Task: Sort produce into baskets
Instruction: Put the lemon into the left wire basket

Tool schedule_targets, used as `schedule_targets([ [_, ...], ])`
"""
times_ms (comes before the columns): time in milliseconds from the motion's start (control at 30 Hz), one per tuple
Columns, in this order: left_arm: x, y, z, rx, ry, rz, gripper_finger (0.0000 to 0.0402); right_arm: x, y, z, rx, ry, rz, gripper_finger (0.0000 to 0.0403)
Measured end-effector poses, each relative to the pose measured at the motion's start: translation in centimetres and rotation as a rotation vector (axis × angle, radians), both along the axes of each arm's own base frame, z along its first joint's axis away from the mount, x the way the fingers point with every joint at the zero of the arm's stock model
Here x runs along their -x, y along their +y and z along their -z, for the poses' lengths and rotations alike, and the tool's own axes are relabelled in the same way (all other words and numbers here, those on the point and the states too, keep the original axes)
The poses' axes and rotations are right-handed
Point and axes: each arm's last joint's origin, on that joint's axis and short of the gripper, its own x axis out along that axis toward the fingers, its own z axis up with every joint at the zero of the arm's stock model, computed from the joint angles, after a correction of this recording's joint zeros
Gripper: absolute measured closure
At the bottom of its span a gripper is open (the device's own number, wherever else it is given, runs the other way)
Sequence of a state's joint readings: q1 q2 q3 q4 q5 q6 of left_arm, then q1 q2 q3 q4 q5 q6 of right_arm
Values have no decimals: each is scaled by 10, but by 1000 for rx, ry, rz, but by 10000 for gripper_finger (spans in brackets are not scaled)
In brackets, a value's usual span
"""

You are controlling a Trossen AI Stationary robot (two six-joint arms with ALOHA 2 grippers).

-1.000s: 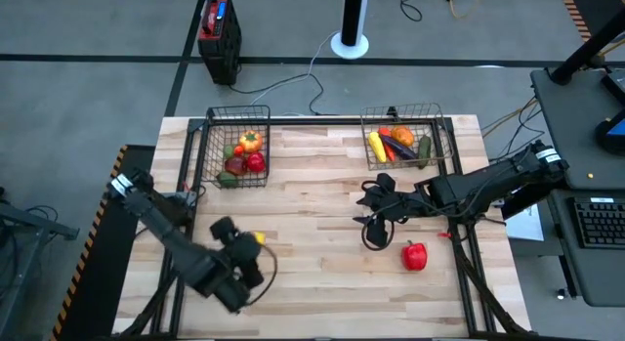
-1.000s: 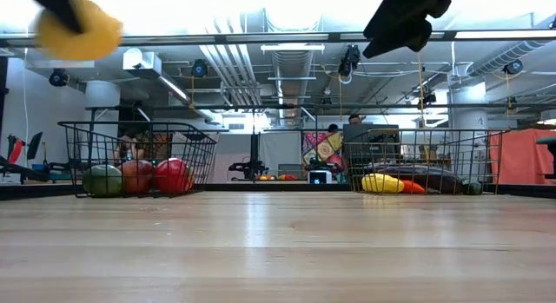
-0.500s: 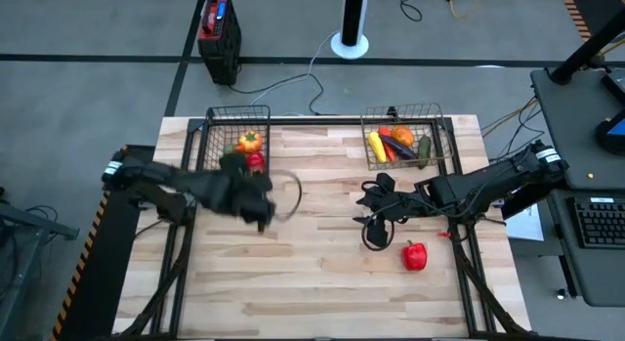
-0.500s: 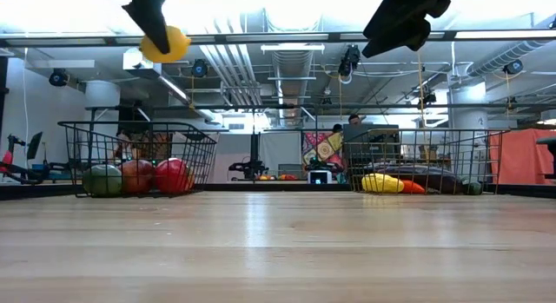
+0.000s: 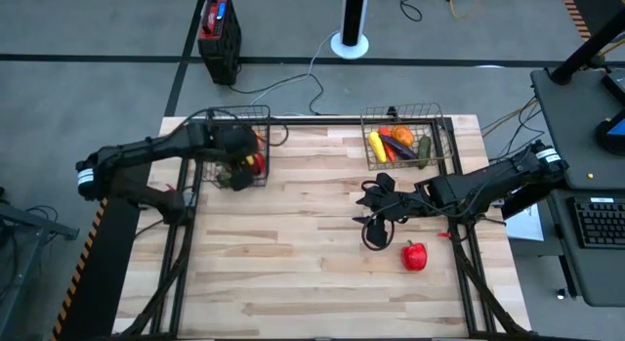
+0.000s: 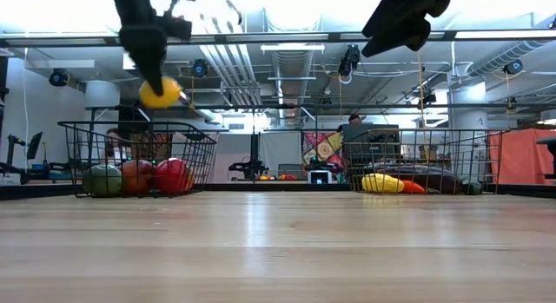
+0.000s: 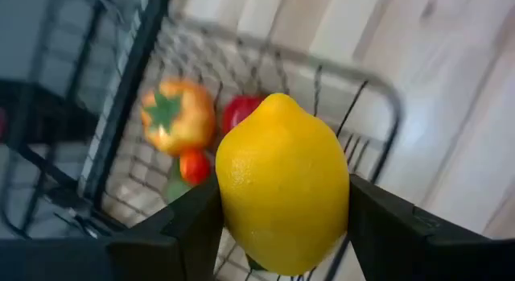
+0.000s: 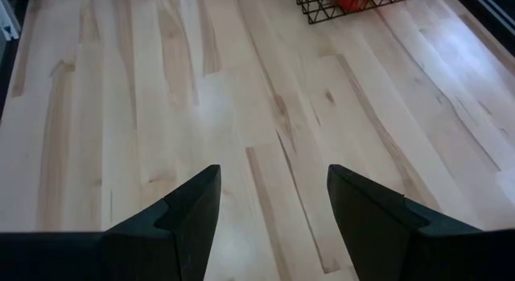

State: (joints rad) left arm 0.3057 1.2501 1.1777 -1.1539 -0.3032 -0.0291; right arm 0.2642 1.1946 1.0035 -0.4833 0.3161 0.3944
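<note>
**Yellow lemon held over the left basket, ready to be dropped**

Yellow and glossy, a toy lemon (image 7: 282,182) is clamped between the two dark fingers of the left tool (image 6: 155,77), which hangs above the left wire basket (image 5: 217,120) at the far left of the wooden tabletop (image 5: 312,263). Inside that basket an orange tomato-like piece (image 7: 177,116), red pieces and something green can be seen. The step in hand is judged to be the placing of the lemon; what is called for next is a short lowering and a release of the fingers, so that the lemon falls among the others without bouncing off the rim.

The right tool (image 8: 273,208) waits above bare tabletop near the right middle, its fingers parted with nothing between them. A red pepper (image 5: 415,255) lies unsorted just beside it, nearer the front. The right basket (image 5: 437,116) holds long yellow, orange, purple and green pieces.

No brand, label or legible writing can be made out anywhere.
</note>
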Motion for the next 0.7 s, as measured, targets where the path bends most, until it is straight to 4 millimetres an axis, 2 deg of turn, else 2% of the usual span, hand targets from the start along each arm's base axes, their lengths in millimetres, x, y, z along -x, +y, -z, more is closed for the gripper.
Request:
schedule_targets([
  [133, 12, 19, 20, 77, 65, -26, 191, 0, 0, 0, -5, -4, 4, 181],
  [267, 14, 27, 36, 104, 116, 25, 191, 0, 0, 0, -7, -4, 6, 181],
  [700, 0, 36, 54, 96, 210, 216, 191, 0, 0, 0, -21, -6, 19, 181],
])
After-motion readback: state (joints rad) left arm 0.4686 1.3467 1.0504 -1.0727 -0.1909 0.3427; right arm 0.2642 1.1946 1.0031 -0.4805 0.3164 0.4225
